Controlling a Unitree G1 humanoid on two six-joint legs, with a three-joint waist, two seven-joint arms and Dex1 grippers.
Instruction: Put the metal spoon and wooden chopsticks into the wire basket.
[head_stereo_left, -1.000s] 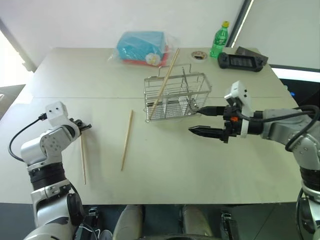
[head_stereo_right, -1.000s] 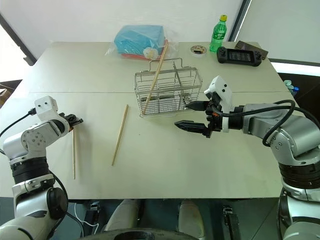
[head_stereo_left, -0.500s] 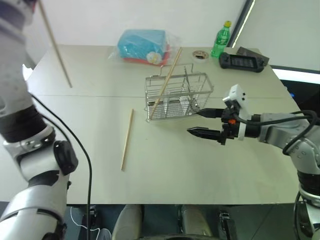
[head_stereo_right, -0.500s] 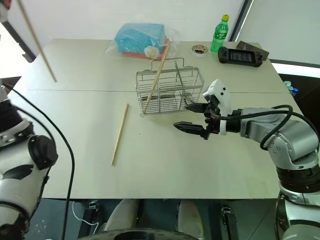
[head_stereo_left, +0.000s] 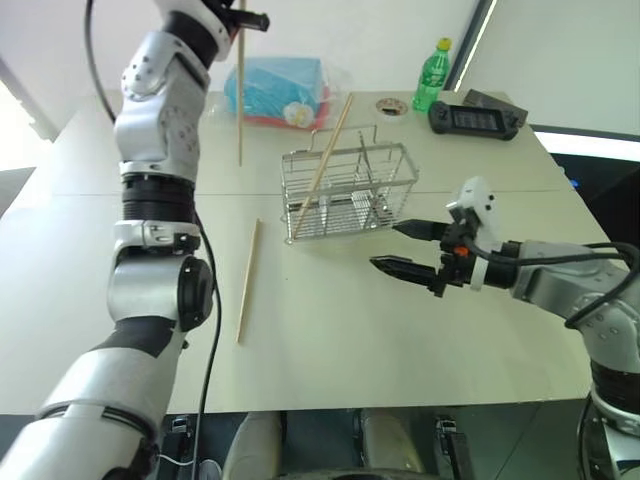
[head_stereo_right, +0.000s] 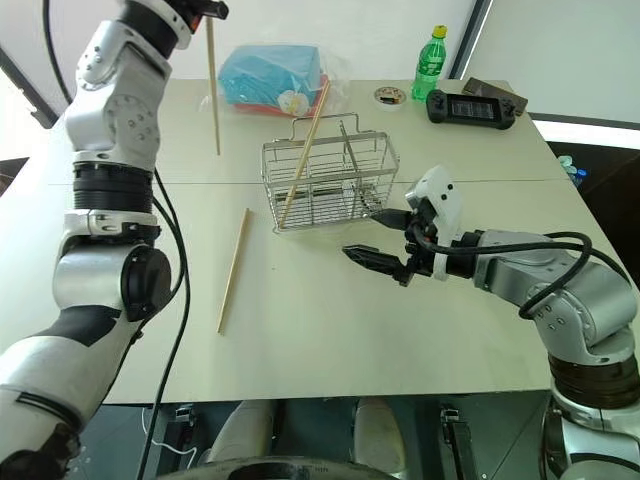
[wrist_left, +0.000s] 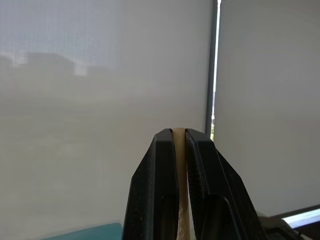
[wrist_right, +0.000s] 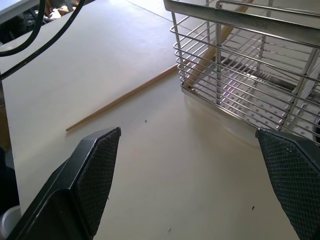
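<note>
Left gripper (wrist_left: 179, 134) up high, pinching our chopstick (head_stereo_left: 240, 90); right gripper (head_stereo_left: 411, 248) gapes wide, empty, just beside wire basket (head_stereo_left: 350, 190).

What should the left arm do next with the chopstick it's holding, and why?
Probably carry it right, over the wire basket, then lower it. The left gripper holds the chopstick upright above the table, beside the basket, where another chopstick already leans.

Leaning chopstick (head_stereo_left: 326, 163) crosses the wire basket (head_stereo_left: 350, 190) top; right side holds the metal spoon.

text: none legible | bottle (head_stereo_left: 432, 75) label: unreadable
</note>
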